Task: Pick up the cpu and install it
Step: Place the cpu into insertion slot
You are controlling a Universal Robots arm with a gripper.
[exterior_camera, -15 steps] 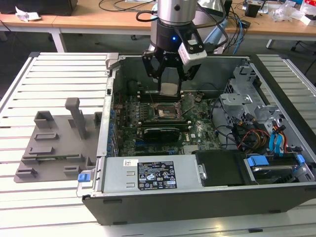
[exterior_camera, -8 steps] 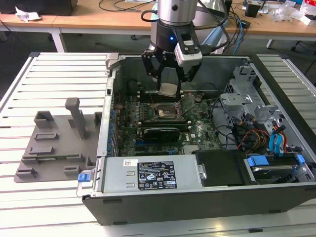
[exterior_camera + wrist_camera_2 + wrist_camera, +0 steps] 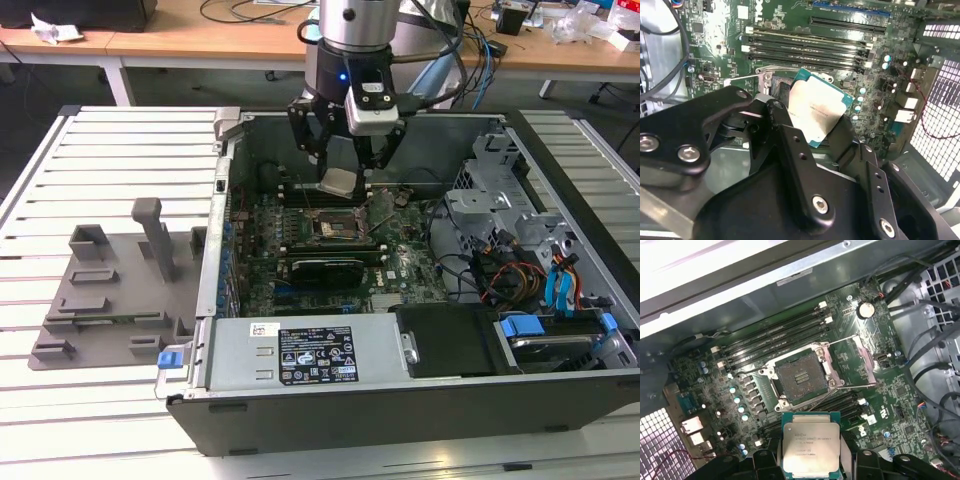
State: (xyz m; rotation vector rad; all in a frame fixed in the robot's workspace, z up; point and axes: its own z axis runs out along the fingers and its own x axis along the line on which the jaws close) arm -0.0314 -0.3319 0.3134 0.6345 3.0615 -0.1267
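My gripper [image 3: 344, 168] hangs inside the open computer case [image 3: 230, 300], shut on the cpu [image 3: 338, 182], a flat square chip with a silver-grey top. In both wrist views the cpu [image 3: 816, 112] [image 3: 810, 445] sits between the black fingers [image 3: 782, 125] [image 3: 860, 462], held by two opposite edges. The chip is in the air above the green motherboard [image 3: 900, 390]. The cpu socket [image 3: 802, 377] [image 3: 335, 225] lies just beyond and below the chip, its metal load plate [image 3: 860, 360] swung open and its contact field bare.
Memory slots [image 3: 775, 335] run along both sides of the socket. A black card [image 3: 325, 268] lies close to the socket. A drive cage [image 3: 500, 200] and loose cables [image 3: 510, 275] fill the exterior view's right. A grey tray with posts [image 3: 110, 290] stands left of the case.
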